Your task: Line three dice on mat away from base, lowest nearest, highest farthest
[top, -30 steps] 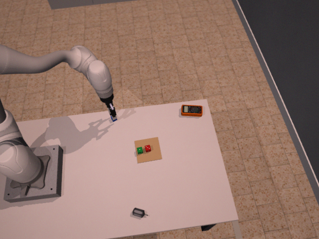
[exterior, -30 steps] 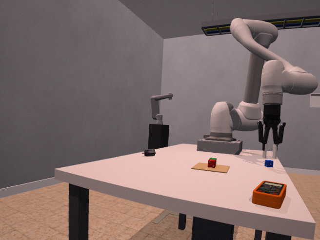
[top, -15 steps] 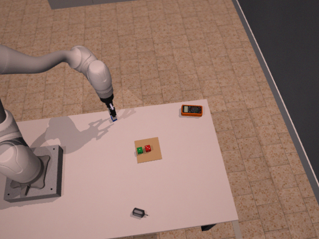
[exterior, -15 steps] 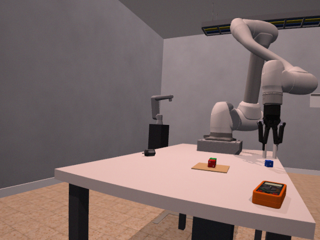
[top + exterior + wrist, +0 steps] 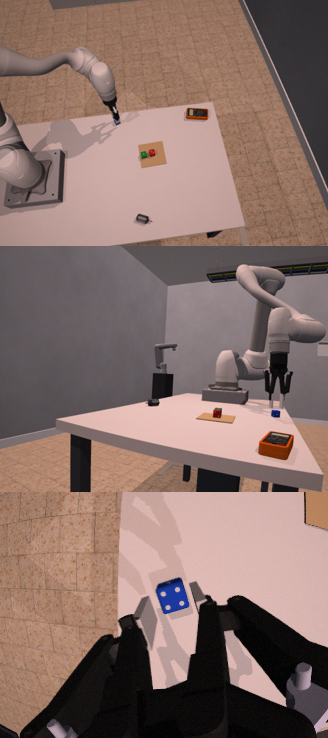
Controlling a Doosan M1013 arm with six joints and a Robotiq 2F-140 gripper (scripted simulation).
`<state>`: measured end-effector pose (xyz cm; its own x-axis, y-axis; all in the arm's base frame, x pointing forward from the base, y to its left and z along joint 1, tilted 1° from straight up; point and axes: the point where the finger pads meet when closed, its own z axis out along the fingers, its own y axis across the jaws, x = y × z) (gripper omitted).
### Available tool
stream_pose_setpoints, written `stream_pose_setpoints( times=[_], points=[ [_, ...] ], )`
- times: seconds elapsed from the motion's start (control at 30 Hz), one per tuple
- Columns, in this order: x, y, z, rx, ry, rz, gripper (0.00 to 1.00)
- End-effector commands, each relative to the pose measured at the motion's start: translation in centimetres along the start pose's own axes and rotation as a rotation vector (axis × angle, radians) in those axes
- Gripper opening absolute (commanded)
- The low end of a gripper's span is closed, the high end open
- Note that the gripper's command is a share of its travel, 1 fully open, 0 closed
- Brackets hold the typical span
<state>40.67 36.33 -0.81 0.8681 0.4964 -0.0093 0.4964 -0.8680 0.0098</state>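
Wrist view: the blue die lies flat on the counter, off the mat, below the partly open, empty fingers. Likely light, rigid, slippery: grip opposite side faces.

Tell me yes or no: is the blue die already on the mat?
No: the blue die sits on the bare table under the gripper, apart from the mat holding the other two dice.

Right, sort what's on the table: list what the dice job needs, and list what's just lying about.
Needed for the job:
- blue die, showing four, off the mat below the claw
- green die, on the mat
- red die, on the mat
- tan mat

Just lying about:
- orange multimeter
- small dark motor-like part
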Motion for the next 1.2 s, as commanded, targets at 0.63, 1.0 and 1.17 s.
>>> stream_pose_setpoints(
  times=[0.63,1.0,1.17],
  points=[
    [-0.3,-0.2,3.3,-0.001,-0.002,-0.003,0.35],
    [-0.2,-0.2,4.0,-0.001,0.0,-0.003,0.35],
    [-0.2,-0.2,4.0,-0.001,0.0,-0.003,0.35]
  ],
)
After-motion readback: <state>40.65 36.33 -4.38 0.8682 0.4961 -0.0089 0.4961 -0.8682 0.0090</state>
